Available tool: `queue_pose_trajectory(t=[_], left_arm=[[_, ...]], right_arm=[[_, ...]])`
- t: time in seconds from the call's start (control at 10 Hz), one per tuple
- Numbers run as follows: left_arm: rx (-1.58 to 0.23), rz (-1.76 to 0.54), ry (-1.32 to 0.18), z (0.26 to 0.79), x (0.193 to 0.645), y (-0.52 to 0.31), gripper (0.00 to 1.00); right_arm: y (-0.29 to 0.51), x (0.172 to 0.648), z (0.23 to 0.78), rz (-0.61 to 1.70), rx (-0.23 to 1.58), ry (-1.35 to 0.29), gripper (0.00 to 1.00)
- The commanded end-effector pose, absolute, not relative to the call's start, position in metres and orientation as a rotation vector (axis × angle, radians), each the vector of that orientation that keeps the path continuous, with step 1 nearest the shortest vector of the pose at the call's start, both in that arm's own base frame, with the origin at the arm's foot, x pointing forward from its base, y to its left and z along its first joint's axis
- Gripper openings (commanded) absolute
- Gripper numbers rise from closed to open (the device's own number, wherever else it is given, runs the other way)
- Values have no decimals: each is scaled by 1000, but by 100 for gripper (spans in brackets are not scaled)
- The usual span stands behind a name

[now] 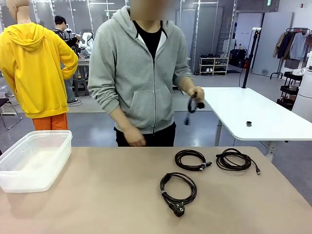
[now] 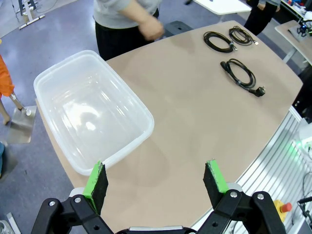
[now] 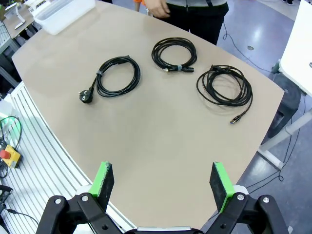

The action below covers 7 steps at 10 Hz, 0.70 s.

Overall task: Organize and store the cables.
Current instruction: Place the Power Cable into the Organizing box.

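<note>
Three coiled black cables lie on the tan table [image 1: 97, 195]. The nearest coil with a chunky plug [image 1: 178, 190] [image 2: 242, 76] [image 3: 113, 78] sits in the middle. Behind it lie a coil with a small band [image 1: 191, 160] [image 2: 217, 41] [image 3: 174, 53] and a looser coil with a small tip [image 1: 235, 160] [image 2: 242, 35] [image 3: 224, 87]. The person's hand holds another black cable [image 1: 194, 105] above the far edge. My left gripper [image 2: 156, 181] hangs open high over the table beside the tub. My right gripper [image 3: 160, 183] hangs open above the near table edge, well short of the coils.
A clear plastic tub [image 1: 34, 158] [image 2: 87, 112] [image 3: 63, 14] stands empty at the table's left end. The person in a grey hoodie [image 1: 139, 73] stands at the far side. A white table [image 1: 258, 114] lies beyond on the right.
</note>
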<state>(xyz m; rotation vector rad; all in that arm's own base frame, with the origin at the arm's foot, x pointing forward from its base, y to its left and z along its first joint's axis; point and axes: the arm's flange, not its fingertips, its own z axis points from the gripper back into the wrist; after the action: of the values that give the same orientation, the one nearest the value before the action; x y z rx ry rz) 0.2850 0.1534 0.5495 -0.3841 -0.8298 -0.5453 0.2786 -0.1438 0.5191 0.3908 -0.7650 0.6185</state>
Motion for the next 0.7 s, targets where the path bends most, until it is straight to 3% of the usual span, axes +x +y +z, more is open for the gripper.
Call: queue_pose_trajectory(t=[0.0, 0.6], left_arm=[[-393, -564, -838, 552, 287, 157, 100], [-393, -564, -838, 552, 287, 157, 100]], right_arm=[[-144, 279, 519, 640, 395, -767, 100], [-144, 279, 519, 640, 395, -767, 100]])
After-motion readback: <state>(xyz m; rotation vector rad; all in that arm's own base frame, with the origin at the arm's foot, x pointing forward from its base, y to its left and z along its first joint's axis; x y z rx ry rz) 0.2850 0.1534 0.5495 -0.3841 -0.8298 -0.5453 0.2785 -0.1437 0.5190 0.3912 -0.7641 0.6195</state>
